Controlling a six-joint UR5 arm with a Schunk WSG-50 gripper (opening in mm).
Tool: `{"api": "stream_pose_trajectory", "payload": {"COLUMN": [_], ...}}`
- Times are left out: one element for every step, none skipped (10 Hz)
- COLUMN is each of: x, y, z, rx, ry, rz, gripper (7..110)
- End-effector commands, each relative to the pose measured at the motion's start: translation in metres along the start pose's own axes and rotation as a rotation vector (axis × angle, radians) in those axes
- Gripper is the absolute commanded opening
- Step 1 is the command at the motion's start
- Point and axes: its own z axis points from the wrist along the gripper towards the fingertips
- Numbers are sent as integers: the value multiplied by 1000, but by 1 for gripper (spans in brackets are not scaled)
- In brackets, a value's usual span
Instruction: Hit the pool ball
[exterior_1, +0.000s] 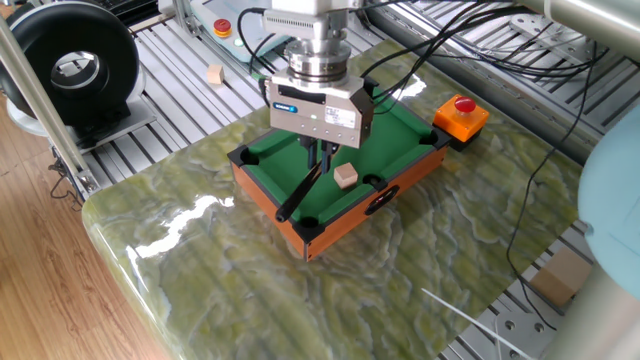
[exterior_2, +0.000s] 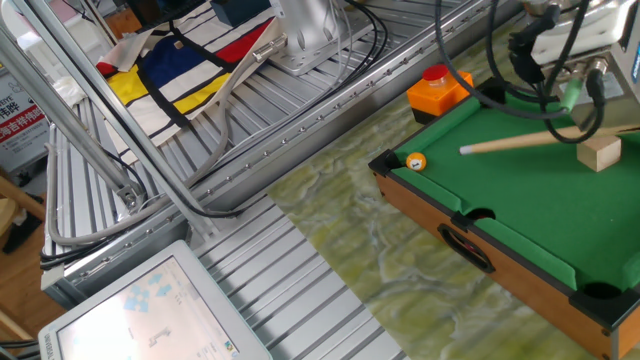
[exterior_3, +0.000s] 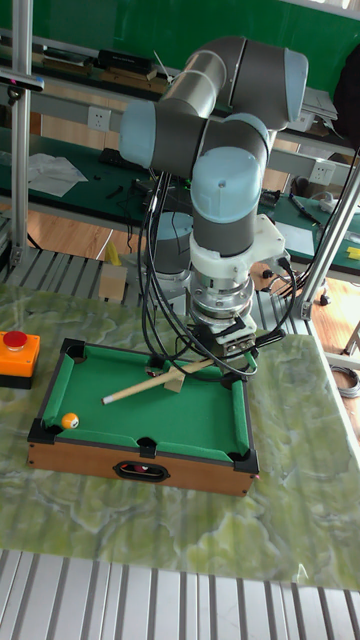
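Note:
The pool ball (exterior_2: 416, 161), small, glossy and orange-yellow, lies in a corner of the green felt of the toy pool table (exterior_2: 431, 217). The tall fixed view shows the ball (exterior_3: 69, 421) at the table's left end. My gripper (exterior_3: 224, 357) is shut on a wooden cue stick (exterior_3: 150, 384) that slants down over the felt. The cue's tip points at the ball from a short gap away. In one fixed view the ball is out of sight. A tan wooden cube (exterior_2: 600, 153) rests on the felt beside the cue.
A red button on an orange box (exterior_1: 461, 113) stands just off the table's far end. Cables (exterior_1: 520, 60) trail across the grooved metal bench behind. Another small wooden block (exterior_1: 214, 74) lies on the bench at the back left.

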Motion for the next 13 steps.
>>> {"api": "stream_pose_trajectory", "payload": {"x": [1, 6, 7, 11, 16, 21, 21, 22, 22, 22, 16, 8, 0], "y": [-3, -5, -6, -2, 0, 0, -2, -4, -5, -8, -11, -15, -21], "z": [-3, -2, 0, 0, -2, -3, -4, -4, -6, -9, -10, -10, -11], "rx": [12, 18, 19, 6, -8, -16, -16, -19, -24, -24, -21, -17, -5], "ry": [-2, 15, 15, 24, 48, 75, 79, 78, 74, 72, 57, 32, 7], "rz": [-5, 5, 24, 80, 125, 158, 182, 195, 187, 175, 164, 140, 111], "gripper": [7, 7, 7, 7, 7, 7, 7, 7, 7, 7, 7, 7, 7]}}
